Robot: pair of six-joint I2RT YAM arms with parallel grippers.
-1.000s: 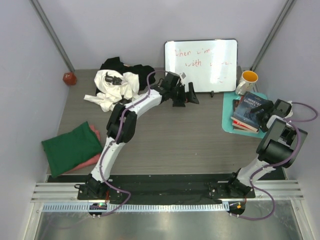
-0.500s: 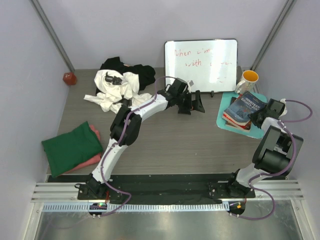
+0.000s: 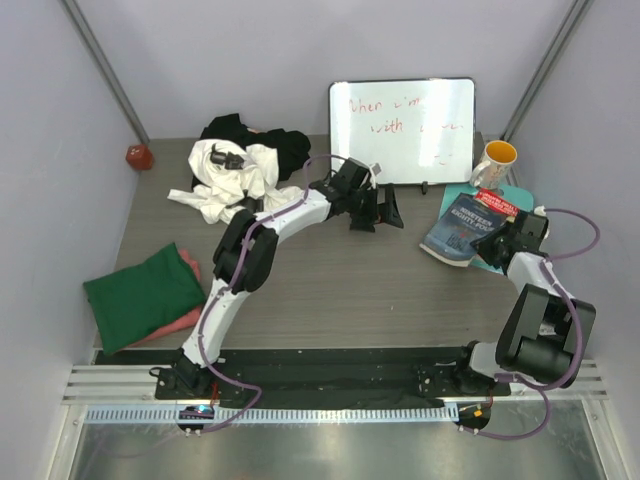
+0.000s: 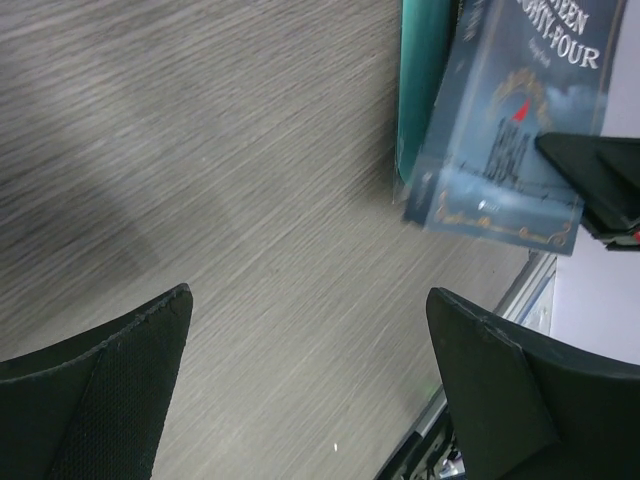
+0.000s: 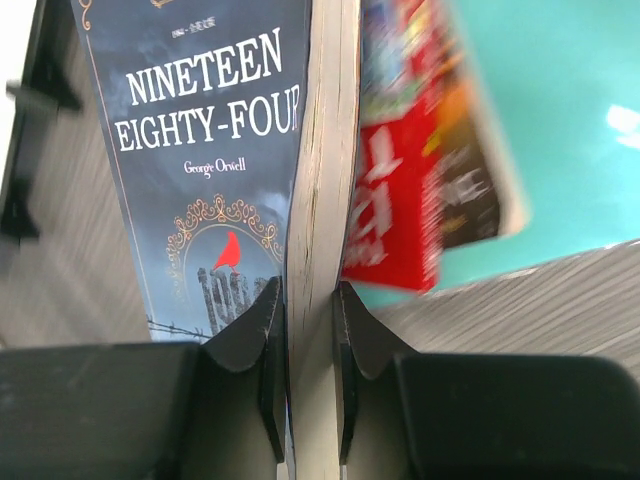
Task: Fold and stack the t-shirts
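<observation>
Tabletop (image 3: 330,285), t-shirts (image 3: 232,175) well apart from spread left claw (image 3: 379,210), right claw (image 5: 308,300) pinching book (image 5: 200,150)

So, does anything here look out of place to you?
Yes. The right arm's jaws are shut on the blue book, which sits askew, jutting past the edge of the teal mat. That is odd for a shirt-folding job. The white t-shirt lies crumpled and unfolded at the back.

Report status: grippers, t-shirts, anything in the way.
Left gripper open over table. Right gripper shut on blue book. T-shirt heap unfolded at far side; green t-shirt folded on pink one. Nothing blocks heap.
</observation>
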